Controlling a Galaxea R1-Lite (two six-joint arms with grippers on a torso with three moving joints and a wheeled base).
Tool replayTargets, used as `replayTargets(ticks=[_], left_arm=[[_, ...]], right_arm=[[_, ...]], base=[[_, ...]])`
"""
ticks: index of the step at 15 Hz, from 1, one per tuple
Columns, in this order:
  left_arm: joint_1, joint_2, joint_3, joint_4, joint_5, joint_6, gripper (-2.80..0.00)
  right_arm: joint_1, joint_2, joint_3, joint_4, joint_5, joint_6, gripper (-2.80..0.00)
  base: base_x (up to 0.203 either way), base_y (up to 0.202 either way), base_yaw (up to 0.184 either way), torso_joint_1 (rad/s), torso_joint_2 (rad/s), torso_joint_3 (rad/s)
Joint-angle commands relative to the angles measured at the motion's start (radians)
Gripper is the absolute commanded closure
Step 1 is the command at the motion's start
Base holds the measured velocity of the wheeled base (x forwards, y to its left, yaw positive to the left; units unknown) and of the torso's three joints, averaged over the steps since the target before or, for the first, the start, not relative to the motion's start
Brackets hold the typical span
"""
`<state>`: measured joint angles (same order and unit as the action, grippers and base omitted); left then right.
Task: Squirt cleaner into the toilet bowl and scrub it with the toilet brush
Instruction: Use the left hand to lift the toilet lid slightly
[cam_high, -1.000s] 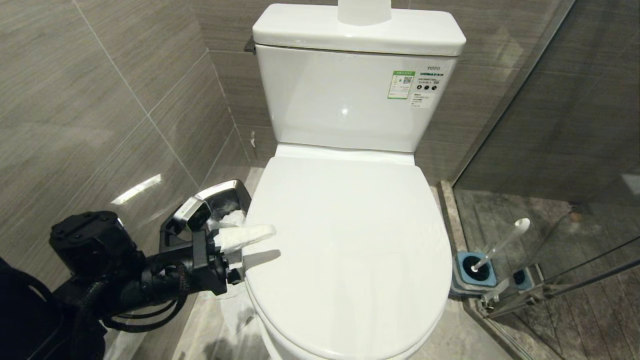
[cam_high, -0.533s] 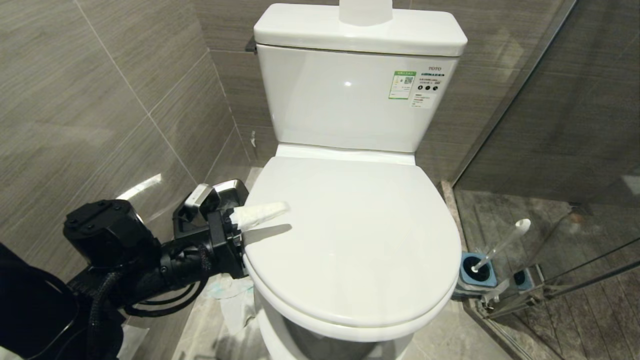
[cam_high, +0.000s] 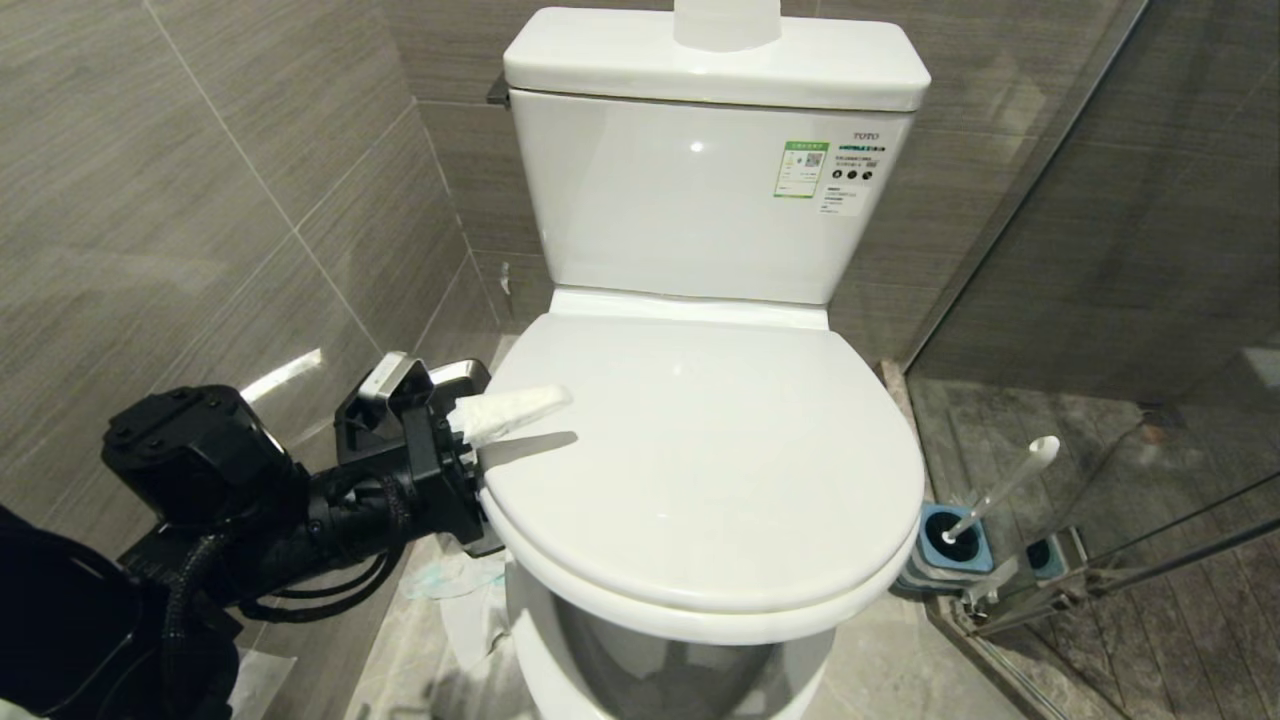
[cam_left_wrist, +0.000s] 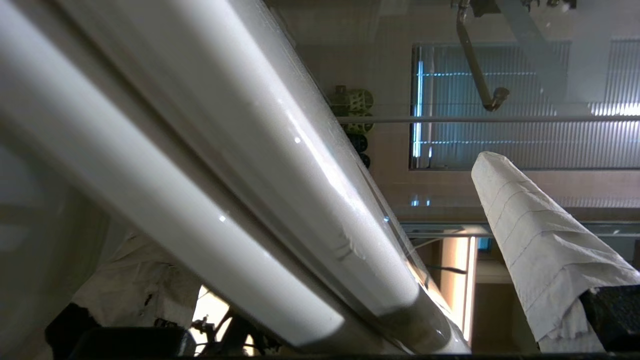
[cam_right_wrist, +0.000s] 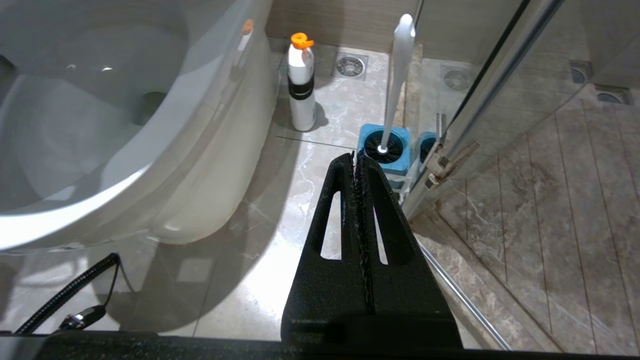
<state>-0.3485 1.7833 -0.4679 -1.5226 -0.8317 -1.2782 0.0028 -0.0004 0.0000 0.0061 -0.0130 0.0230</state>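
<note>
So it's at the lid-lifting step: the left gripper (cam_high: 470, 470), fingers spread wide around the edge of the glossy white ceramic toilet bowl's (cam_high: 700, 470) lid, grips nothing. Next it needs to swing the lid right up; the right gripper (cam_right_wrist: 357, 162) hangs clamped shut and empty near the slim white toilet brush (cam_right_wrist: 397, 75).

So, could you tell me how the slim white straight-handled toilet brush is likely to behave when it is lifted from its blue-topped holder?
The slim white toilet brush looks rigid: its handle runs straight. It probably weighs little, being thin plastic. It leans in the small blue-topped holder, so the holder may tip or drag along if the head catches.
</note>
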Motion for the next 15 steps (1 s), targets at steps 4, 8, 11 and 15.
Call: replayTargets(ticks=[4, 8, 11, 15], left_arm=[[0.014, -0.028, -0.016, -0.007, -0.003, -0.027, -2.80], [0.012, -0.028, -0.048, -0.007, -0.002, -0.033, -2.80], [-0.005, -0.022, -0.053, -0.007, -0.001, -0.038, -2.80], [-0.017, -0.020, -0.084, -0.007, 0.001, -0.038, -2.80]], right_arm=[[0.000, 0.000, 0.002, 0.000, -0.001, 0.000, 0.00], [0.000, 0.000, 0.002, 0.000, -0.001, 0.000, 0.00], [0.000, 0.000, 0.002, 0.000, -0.001, 0.000, 0.00], [0.000, 0.000, 0.002, 0.000, -0.001, 0.000, 0.00]], base=[[0.000, 0.000, 0.000, 0.000, 0.00, 0.000], [0.000, 0.000, 0.000, 0.000, 0.00, 0.000], [0.000, 0.000, 0.000, 0.000, 0.00, 0.000], [0.000, 0.000, 0.000, 0.000, 0.00, 0.000]])
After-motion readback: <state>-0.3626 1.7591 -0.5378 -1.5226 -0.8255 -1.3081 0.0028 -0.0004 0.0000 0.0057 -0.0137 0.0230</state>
